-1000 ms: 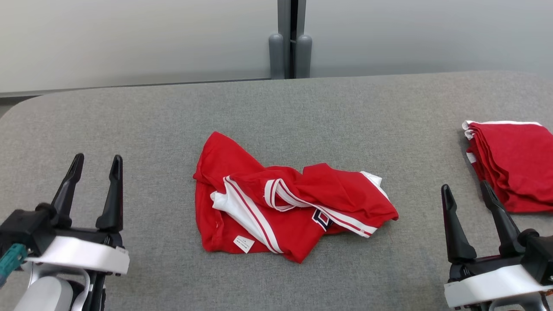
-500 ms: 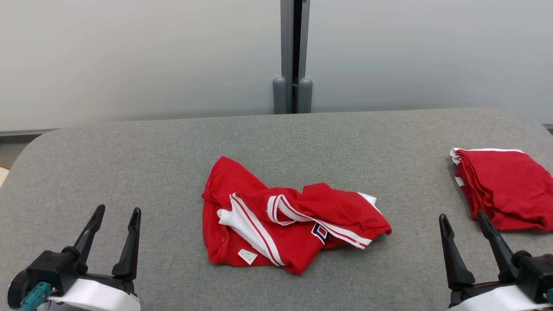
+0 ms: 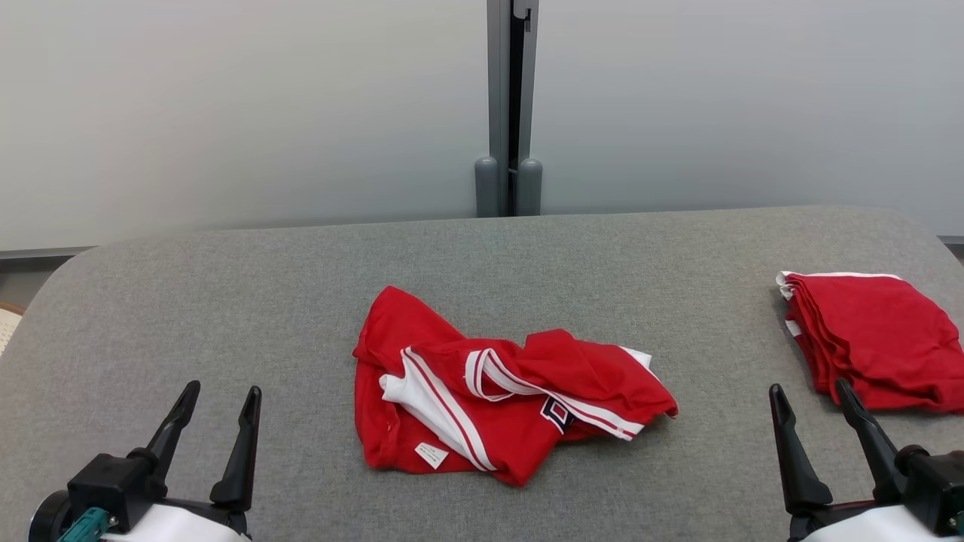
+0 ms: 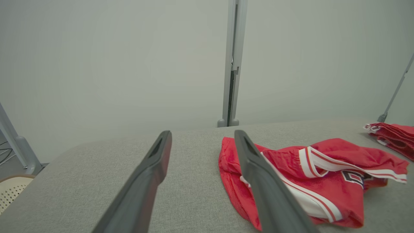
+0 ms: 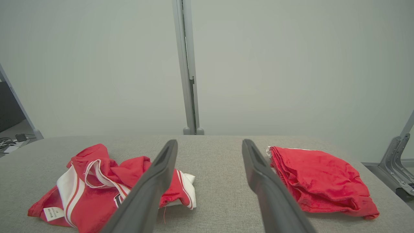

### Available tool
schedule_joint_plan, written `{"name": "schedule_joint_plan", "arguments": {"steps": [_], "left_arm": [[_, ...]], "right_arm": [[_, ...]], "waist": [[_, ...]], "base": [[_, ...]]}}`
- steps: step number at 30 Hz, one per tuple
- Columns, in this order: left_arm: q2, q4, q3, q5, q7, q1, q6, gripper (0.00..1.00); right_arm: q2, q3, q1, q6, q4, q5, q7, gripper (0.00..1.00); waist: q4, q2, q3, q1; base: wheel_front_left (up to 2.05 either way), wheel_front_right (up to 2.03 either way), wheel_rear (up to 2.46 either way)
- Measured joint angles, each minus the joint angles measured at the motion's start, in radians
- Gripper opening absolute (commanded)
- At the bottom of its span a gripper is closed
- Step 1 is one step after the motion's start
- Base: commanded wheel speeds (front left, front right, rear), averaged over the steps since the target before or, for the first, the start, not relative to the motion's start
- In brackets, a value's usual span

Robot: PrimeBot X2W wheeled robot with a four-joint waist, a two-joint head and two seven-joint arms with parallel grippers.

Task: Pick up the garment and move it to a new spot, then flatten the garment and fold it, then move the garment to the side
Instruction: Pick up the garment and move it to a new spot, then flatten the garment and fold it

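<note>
A crumpled red garment (image 3: 497,399) with white trim and a small white label lies in the middle of the grey table (image 3: 301,286). It also appears in the left wrist view as the garment (image 4: 323,174) and in the right wrist view as the garment (image 5: 97,184). My left gripper (image 3: 220,403) stands open at the lower left, well apart from the cloth. At the lower right my right gripper (image 3: 810,399) is open too, with nothing between its fingers. The left gripper (image 4: 202,137) and right gripper (image 5: 209,145) hold nothing in their own wrist views.
A stack of folded red garments (image 3: 874,339) lies at the table's right edge, just beyond my right gripper; the stack (image 5: 320,179) is to the right of its fingers. A grey partition post (image 3: 509,113) stands behind the table. A pale basket (image 4: 13,191) sits off the left end.
The head camera has tilted up, so the table, garment and stack sit lower in the picture with more wall above. Both grippers now show lower in the view, still open.
</note>
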State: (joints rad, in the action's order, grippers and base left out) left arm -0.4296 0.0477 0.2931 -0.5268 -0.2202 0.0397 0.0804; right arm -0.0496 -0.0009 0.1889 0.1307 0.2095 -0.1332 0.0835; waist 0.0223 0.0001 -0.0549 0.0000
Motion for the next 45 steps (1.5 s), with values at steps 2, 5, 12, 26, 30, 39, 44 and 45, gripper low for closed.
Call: {"name": "schedule_joint_plan", "arguments": {"steps": [2,5,12,26,30,39,44,45], "left_arm": [[0.001,0.000,0.002,0.000,0.002,0.003,0.000,1.00],[0.001,0.002,0.005,0.000,0.004,0.008,0.008,1.00],[0.002,0.009,0.011,-0.002,0.006,0.008,0.010,1.00],[0.018,0.006,0.060,0.022,0.010,-0.076,-0.010,1.00],[0.032,0.017,0.081,0.029,0.007,-0.140,-0.041,1.00],[0.082,0.094,0.103,0.044,-0.029,-0.282,-0.115,1.00],[0.095,0.123,0.095,0.055,-0.037,-0.297,-0.125,1.00],[0.096,0.128,0.092,0.058,-0.037,-0.299,-0.127,1.00]], "right_arm": [[0.000,0.001,0.000,0.000,0.001,0.000,0.000,1.00],[0.000,0.001,0.000,0.000,0.004,0.000,0.002,1.00],[0.000,0.003,-0.001,0.000,0.008,0.000,0.011,1.00],[-0.001,0.134,-0.105,0.000,-0.105,0.020,0.061,1.00],[0.000,0.222,-0.202,0.000,-0.190,0.032,0.065,1.00],[0.002,0.366,-0.412,0.000,-0.496,0.014,0.067,1.00],[0.001,0.369,-0.482,0.000,-0.596,0.008,0.047,0.50],[0.001,0.370,-0.493,0.000,-0.610,0.003,0.038,0.00]], "waist": [[0.000,0.0000,-0.001,0.0000],[-0.002,0.0000,-0.004,0.0000],[-0.005,0.0000,-0.009,0.0000],[0.075,0.0000,0.023,0.0000],[0.124,0.0000,0.058,0.0000],[0.264,0.0000,0.177,0.0000],[0.296,0.0000,0.220,0.0000],[0.298,0.0000,0.224,0.0000]], "base": [[0.00,0.00,0.00],[0.00,0.00,0.00],[0.00,0.00,0.00],[0.00,0.00,0.00],[0.00,0.00,0.00],[0.00,0.00,0.00],[0.00,0.00,0.00],[0.00,0.00,0.00]]}}
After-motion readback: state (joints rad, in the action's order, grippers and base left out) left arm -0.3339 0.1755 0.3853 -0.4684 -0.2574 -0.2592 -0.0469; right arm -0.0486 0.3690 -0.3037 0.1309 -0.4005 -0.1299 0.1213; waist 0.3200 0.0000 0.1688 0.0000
